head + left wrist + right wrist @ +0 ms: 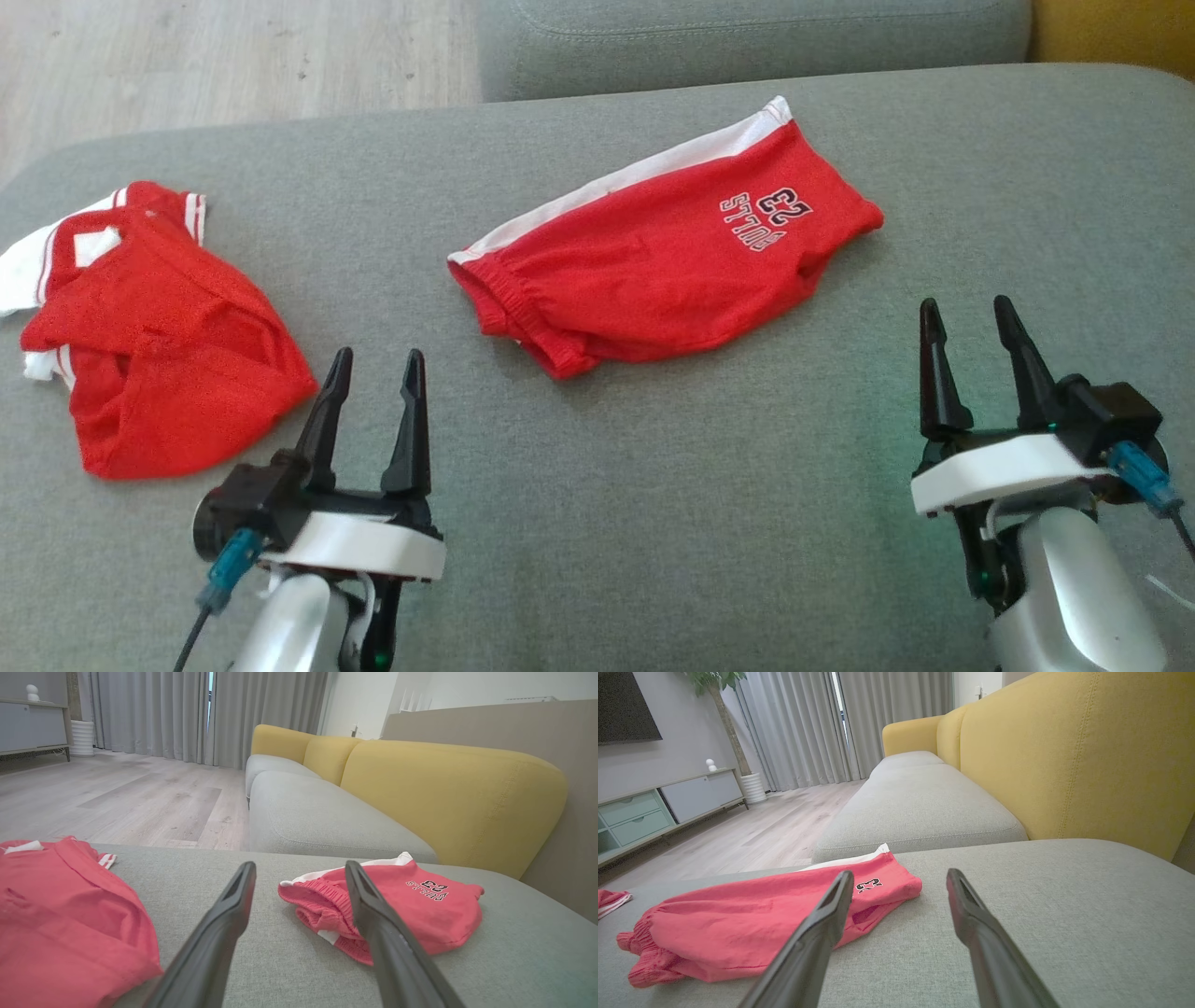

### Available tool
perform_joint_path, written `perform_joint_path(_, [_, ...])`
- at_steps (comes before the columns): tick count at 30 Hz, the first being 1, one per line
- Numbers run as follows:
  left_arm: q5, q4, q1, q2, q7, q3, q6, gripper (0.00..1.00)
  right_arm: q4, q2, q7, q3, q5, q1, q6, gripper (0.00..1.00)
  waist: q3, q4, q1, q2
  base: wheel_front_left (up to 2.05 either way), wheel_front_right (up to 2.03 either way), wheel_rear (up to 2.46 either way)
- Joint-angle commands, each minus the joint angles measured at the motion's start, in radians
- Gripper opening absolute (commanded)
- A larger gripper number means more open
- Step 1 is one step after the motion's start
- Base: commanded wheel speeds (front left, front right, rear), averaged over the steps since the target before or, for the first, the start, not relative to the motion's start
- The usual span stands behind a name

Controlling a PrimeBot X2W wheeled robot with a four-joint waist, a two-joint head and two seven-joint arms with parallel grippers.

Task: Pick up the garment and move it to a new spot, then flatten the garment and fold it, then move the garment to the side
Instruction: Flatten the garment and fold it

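Left gripper (379, 357): jaws fully apart, nothing between them, nothing touched. It hung low over the grey cushion (653, 523), near the front edge, fingers pointing away from the robot.

Right gripper (966, 303): the same condition, jaws wide apart and empty, over bare cushion at the right. Neither gripper was in contact with any cloth.

Location of the work piece: a pair of red shorts (653, 271) lay in the middle of the cushion, between the two grippers and beyond them, the waistband toward the robot's left and the printed leg toward the right. A white side stripe ran along the far edge. The cloth lay low but rumpled, with the near hem bunched.

A second red piece, a jersey (159, 373) with white trim, lay crumpled at the far left of the cushion, just beside the left gripper's fingers, well apart from the shorts.

Assessment: which piece the task meant could not be settled; the shorts were the likelier, being central. They appeared doubled over, but not neatly. No lift was in progress. Flattening, a clean fold and the move to the side were judged outstanding.
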Motion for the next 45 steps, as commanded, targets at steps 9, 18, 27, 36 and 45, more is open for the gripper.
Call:
perform_joint_path(9, [0.073,-0.032,-0.048,-0.045,-0.005,0.098,-0.055,1.0,-0.015,0.01,0.011,0.007,0.037,-0.059,-0.001,1.0,0.041,0.048,0.0001,-0.0001,0.0,0.0,0.0])
perform_joint_path(18, [0.09,-0.009,-0.092,-0.059,-0.005,0.076,-0.073,1.0,0.153,0.01,0.127,-0.076,0.228,-0.251,-0.001,1.0,0.13,0.121,0.0001,-0.0001,0.0,0.0,0.0])
perform_joint_path(27, [0.059,-0.007,-0.152,-0.063,-0.005,0.037,-0.079,1.0,0.522,0.007,0.237,-0.285,0.287,-0.521,-0.001,1.0,0.206,0.223,0.0001,-0.0001,0.0,0.0,0.0])
perform_joint_path(36, [0.026,-0.017,-0.163,-0.064,-0.005,0.026,-0.079,1.0,0.791,-0.011,0.244,-0.486,0.064,-0.659,-0.001,1.0,0.225,0.26,0.0001,-0.0001,0.0,0.0,0.0])
perform_joint_path(45, [0.03,-0.01,-0.17,-0.064,-0.005,0.029,-0.08,1.0,0.857,0.0,0.216,-0.568,-0.044,-0.717,-0.001,0.0,0.24,0.256,0.0001,-0.0001,0.0,0.0,0.0])
